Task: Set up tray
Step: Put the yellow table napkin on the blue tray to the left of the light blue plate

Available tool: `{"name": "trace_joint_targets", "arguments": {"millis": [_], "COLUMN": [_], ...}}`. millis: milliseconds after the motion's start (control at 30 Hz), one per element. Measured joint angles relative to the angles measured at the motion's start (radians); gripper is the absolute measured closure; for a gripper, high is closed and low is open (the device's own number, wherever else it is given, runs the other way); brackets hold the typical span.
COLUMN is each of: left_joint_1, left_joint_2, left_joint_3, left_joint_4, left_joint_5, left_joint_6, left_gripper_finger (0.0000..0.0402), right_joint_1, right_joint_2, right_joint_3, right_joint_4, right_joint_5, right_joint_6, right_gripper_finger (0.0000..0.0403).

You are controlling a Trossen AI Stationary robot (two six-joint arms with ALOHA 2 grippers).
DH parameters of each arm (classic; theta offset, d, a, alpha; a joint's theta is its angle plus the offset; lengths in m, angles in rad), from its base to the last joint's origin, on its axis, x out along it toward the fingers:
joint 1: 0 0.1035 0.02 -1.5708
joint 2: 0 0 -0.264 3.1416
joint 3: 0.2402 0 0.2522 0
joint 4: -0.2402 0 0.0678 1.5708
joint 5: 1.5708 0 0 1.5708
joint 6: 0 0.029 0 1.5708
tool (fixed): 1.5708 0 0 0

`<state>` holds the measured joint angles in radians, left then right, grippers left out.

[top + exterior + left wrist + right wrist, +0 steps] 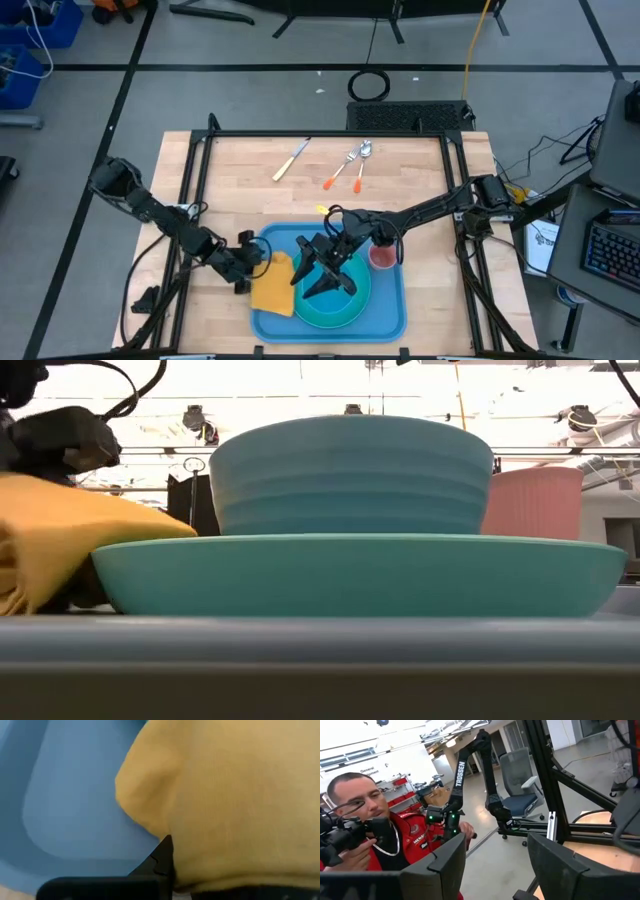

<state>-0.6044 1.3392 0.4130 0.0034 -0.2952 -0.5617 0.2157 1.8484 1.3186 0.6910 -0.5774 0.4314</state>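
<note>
We see the left gripper nearly closed, pinching the edge of the yellow-orange napkin, which bunches up just past its fingertips and drapes over the left rim of the blue tray. Beyond the napkin, further into the tray, sits the turquoise plate with a turquoise bowl on it. Above that bowl hangs the right gripper, its fingers spread apart and holding nothing, its camera turned toward a person in a red top in the room. A pink cup stands just beside it, at the tray's far right. Farther out on the wooden table lie a knife and two orange-handled utensils.
</note>
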Motion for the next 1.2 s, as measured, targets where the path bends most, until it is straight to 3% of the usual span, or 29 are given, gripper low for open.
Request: {"name": "trace_joint_targets", "arguments": {"millis": [233,433,700,933,1067,1200], "left_joint_1": [-0.014,-0.043,-0.056,-0.041,-0.024,0.023], "left_joint_2": [-0.150,-0.293,-0.384,-0.384,-0.384,-0.365], "left_joint_3": [0.000,-0.001,0.000,0.000,0.000,-0.007], "left_joint_4": [-0.029,-0.064,-0.116,-0.115,-0.189,-0.305], "left_joint_5": [0.053,-0.069,-0.318,-0.275,-0.273,-0.239], "left_joint_6": [-0.040,0.000,0.002,-0.001,-0.110,-0.362], "left_gripper_finger": [0.0364,0.0364,0.0364,0.0364,0.0364,0.0364], "right_joint_1": [-0.013,-0.033,-0.053,-0.059,-0.059,-0.071], "right_joint_2": [0.000,0.000,0.000,0.000,0.000,0.000], "right_joint_3": [0.000,0.000,0.000,0.000,0.000,0.000], "right_joint_4": [-0.076,-0.142,-0.165,-0.166,-0.165,-0.167], "right_joint_5": [0.003,0.031,0.027,0.026,0.027,0.025], "right_joint_6": [-0.005,-0.025,-0.029,-0.025,-0.011,0.066], "right_gripper_finger": [0.0202,0.0202,0.0202,0.0202,0.0202,0.0202]}}
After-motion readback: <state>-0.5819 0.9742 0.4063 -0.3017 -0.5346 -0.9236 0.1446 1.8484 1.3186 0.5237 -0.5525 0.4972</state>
